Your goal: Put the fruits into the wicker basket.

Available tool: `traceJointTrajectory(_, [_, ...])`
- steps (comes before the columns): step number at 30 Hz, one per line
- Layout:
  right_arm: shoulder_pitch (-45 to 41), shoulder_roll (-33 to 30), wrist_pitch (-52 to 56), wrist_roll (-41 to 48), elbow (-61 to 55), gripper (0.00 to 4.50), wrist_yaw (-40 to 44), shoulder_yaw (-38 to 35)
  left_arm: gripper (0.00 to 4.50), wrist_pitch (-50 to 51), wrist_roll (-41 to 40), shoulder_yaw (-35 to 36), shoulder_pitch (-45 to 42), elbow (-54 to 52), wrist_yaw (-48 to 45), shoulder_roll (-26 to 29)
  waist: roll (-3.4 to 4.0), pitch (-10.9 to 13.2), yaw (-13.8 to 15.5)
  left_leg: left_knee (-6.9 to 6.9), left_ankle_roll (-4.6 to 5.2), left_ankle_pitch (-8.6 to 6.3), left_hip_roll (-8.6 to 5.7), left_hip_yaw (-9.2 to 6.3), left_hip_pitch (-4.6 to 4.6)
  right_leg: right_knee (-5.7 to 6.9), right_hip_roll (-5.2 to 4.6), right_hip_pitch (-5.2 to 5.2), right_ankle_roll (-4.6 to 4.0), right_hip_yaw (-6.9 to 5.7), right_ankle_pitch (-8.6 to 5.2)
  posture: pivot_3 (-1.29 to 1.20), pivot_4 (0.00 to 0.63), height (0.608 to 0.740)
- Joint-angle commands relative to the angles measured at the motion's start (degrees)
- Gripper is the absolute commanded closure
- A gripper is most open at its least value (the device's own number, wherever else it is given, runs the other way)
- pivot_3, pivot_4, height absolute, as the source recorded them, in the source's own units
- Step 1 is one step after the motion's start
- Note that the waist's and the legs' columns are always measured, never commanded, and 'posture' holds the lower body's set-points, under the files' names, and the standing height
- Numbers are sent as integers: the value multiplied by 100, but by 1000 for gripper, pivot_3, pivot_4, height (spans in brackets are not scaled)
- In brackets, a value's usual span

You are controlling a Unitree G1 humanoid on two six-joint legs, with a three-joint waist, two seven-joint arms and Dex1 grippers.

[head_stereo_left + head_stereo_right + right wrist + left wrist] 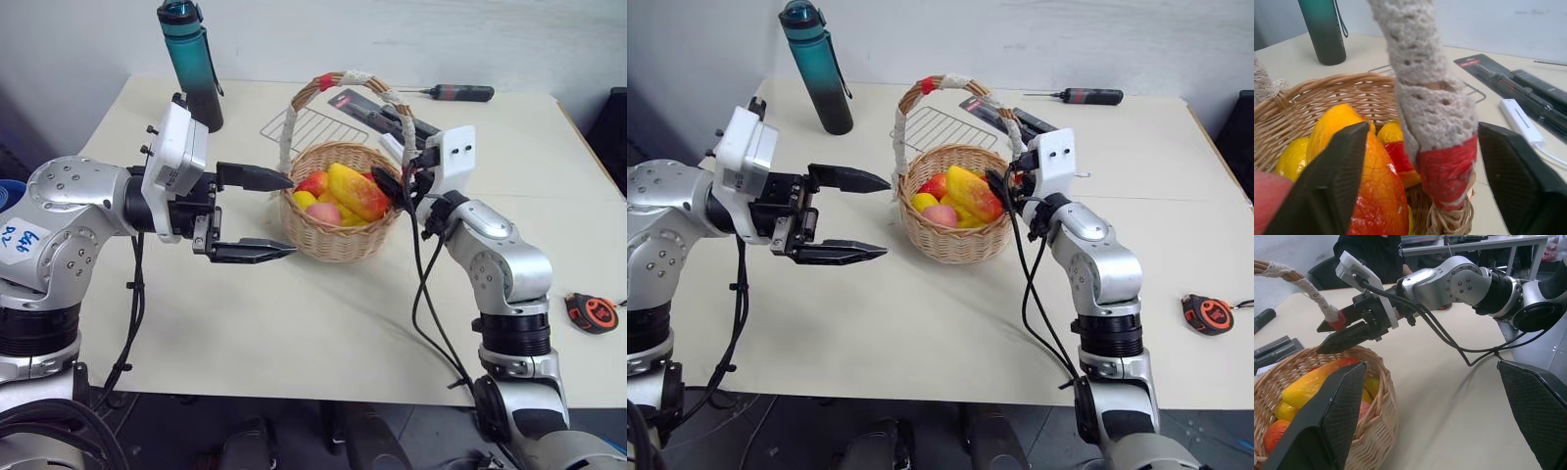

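Observation:
The wicker basket (338, 245) stands mid-table and holds the fruits: a long yellow-orange mango (356, 191) on top, a pink peach (323, 211) and yellow-red ones around them. My left gripper (282, 215) hovers open just left of the basket, well above its rim, with nothing between its fingers. My right gripper (387, 186) is at the basket's right rim. In the right wrist view its fingers (1327, 186) stand apart on either side of the white-wrapped handle (1435, 122), near the red band. The mango (1371, 191) lies just beyond.
A teal bottle (193, 64) stands at the back left. Behind the basket lie a wire rack (309, 122) and black tool packs (377, 110), with a screwdriver (456, 93) farther back. An orange-black tape measure (593, 311) lies at the right edge.

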Motion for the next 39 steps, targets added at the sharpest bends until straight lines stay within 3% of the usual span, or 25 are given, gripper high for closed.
traceJointTrajectory(1, [13,-88,-243,-37,-153,2354,146,-73,0,-7,-109,221,80,-111,36,48,0,0,-13,0,0,0,0,1,0,0,0,0,0,1,0,0,150,740])
traceJointTrajectory(6, [44,-92,-337,-91,-184,4106,216,-61,0,-71,-65,147,48,-74,81,-50,0,0,-14,1,-4,3,0,0,6,10,1,0,0,1,0,0,150,740])
traceJointTrajectory(7, [89,-268,-562,-325,-204,4283,346,109,0,-101,-60,139,12,-26,77,-88,0,0,-14,1,-5,4,0,0,7,11,1,1,0,1,0,0,150,740])
traceJointTrajectory(14, [158,-803,-499,66,-743,4288,852,-387,0,-100,-110,203,-129,181,192,-271,1,1,8,2,-2,4,-3,-1,3,10,-1,0,0,0,0,0,150,740])
traceJointTrajectory(18, [549,-1959,-274,564,-756,4288,1515,-1561,0,-61,-222,229,-148,190,160,-327,4,3,81,-1,2,1,-2,-3,-4,-1,-3,0,0,-4,0,0,150,740])
traceJointTrajectory(21, [897,-2461,-337,694,-399,4288,1762,-2105,0,-65,-245,217,-139,187,144,-361,3,3,147,-1,9,-4,-4,-4,-3,-14,-3,7,3,-5,-2,0,150,740])
traceJointTrajectory(27, [1289,-2592,-791,646,299,4288,1693,-2829,0,-33,-294,231,-141,145,82,-385,5,3,77,0,9,-1,-4,5,11,-9,2,15,8,6,3,0,150,740])
traceJointTrajectory(33, [1772,-2245,-1487,581,529,4288,1608,-2928,0,-117,-199,125,-301,316,-62,-433,8,4,-8,0,-3,9,-3,0,16,7,4,13,8,5,3,0,150,740])
traceJointTrajectory(39, [2274,-2297,-1470,938,336,2343,1821,-3193,0,-194,-143,38,-451,495,-175,-524,16,3,11,0,-5,10,-3,-2,16,9,3,14,8,4,3,0,150,740])
